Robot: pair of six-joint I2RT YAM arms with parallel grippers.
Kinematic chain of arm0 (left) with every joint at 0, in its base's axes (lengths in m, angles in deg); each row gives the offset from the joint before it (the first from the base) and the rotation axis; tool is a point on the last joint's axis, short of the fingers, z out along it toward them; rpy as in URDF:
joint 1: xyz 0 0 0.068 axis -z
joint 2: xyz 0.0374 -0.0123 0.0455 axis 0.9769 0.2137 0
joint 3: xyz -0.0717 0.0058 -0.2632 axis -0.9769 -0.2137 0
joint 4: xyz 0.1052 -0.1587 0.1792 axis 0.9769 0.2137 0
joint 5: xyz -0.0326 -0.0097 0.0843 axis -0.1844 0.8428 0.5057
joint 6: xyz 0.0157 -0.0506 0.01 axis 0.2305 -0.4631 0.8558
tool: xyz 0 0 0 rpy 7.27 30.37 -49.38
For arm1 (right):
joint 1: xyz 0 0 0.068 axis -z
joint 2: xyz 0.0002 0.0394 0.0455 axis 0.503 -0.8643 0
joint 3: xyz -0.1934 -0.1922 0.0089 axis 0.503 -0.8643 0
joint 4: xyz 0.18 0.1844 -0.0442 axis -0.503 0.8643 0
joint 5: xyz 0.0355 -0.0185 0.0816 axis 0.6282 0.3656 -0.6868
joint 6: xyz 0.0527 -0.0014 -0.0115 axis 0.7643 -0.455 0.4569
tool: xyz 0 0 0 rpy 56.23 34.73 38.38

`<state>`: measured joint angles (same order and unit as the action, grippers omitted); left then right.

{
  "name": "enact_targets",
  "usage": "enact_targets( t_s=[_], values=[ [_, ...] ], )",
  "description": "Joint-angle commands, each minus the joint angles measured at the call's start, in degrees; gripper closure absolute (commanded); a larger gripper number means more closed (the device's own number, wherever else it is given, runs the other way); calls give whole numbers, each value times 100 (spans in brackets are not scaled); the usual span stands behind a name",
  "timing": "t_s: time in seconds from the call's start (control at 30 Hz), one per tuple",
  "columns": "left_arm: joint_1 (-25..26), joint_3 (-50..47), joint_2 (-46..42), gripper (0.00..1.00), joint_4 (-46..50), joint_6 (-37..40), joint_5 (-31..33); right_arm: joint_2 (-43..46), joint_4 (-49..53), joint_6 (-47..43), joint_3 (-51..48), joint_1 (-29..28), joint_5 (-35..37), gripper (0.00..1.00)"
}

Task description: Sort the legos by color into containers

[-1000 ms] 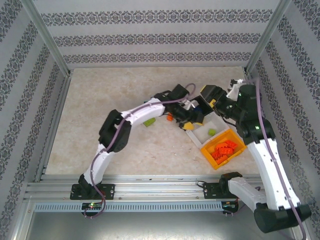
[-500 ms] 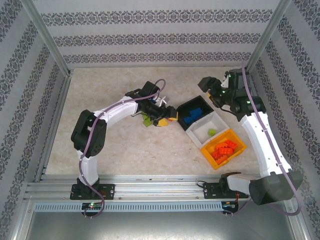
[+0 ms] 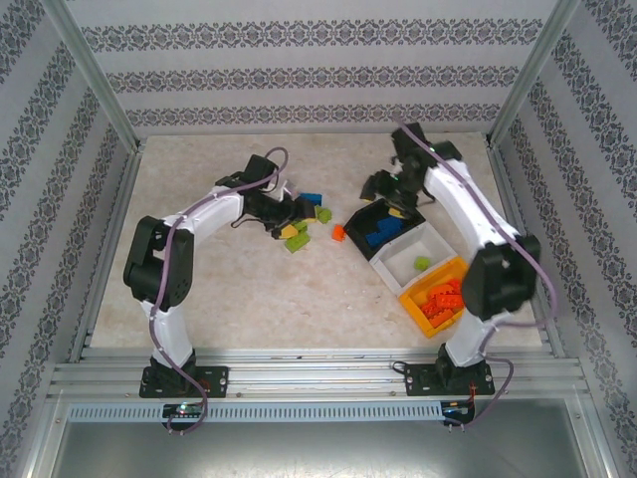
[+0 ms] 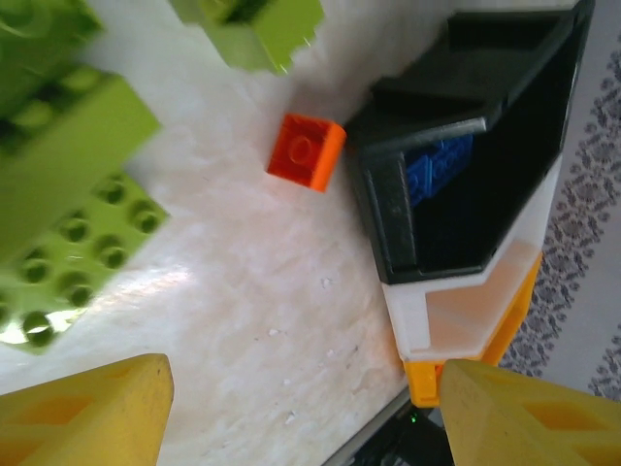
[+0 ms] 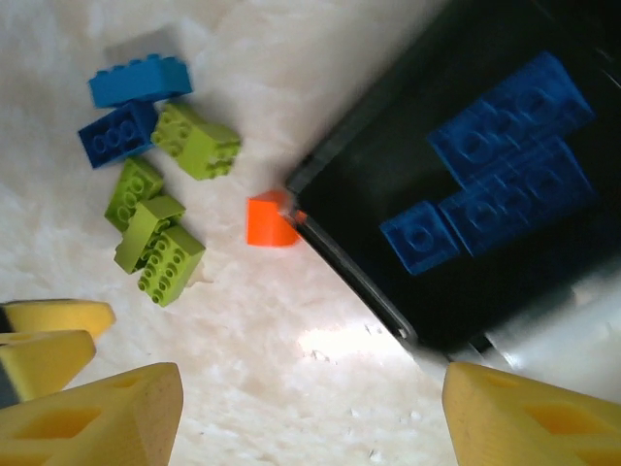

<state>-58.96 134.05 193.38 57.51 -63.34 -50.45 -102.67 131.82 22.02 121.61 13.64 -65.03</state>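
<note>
Pale marble tabletop (image 3: 299, 299), orange brick (image 5: 271, 221) just beside black bin (image 5: 335, 248), lime bricks (image 5: 173, 264) nearby, both jaws wide

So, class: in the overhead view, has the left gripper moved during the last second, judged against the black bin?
Yes. The left gripper has drawn back leftward, away from the black bin, and now sits by the loose bricks.

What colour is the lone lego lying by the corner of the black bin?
Orange-red; the lone lego shows best in the right wrist view, beside the black bin.
</note>
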Motion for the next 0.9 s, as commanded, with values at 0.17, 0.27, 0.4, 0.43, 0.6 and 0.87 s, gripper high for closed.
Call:
enact_targets(
  t_s=[0.17,0.27,0.4,0.43,0.6,0.87],
  values=[
    [-553,-602,-727,27,224,209,283,-2391,2047,-2417,3150,-1016,1408,29],
    [-654,-796,-891,27,203,192,295,-2596,1735,-2409,3115,-1064,953,30],
    [-711,-909,-970,26,253,218,232,-2915,1517,-2670,3139,-1122,670,32],
    [-721,-912,-969,26,292,250,216,-2994,1441,-2711,3139,-1135,612,32],
    [-756,-896,-987,26,506,394,166,-3349,1170,-2935,3173,-1228,499,31],
    [-807,-935,-1088,26,888,660,89,-3588,1178,-3269,2945,-1296,828,32]
  ],
)
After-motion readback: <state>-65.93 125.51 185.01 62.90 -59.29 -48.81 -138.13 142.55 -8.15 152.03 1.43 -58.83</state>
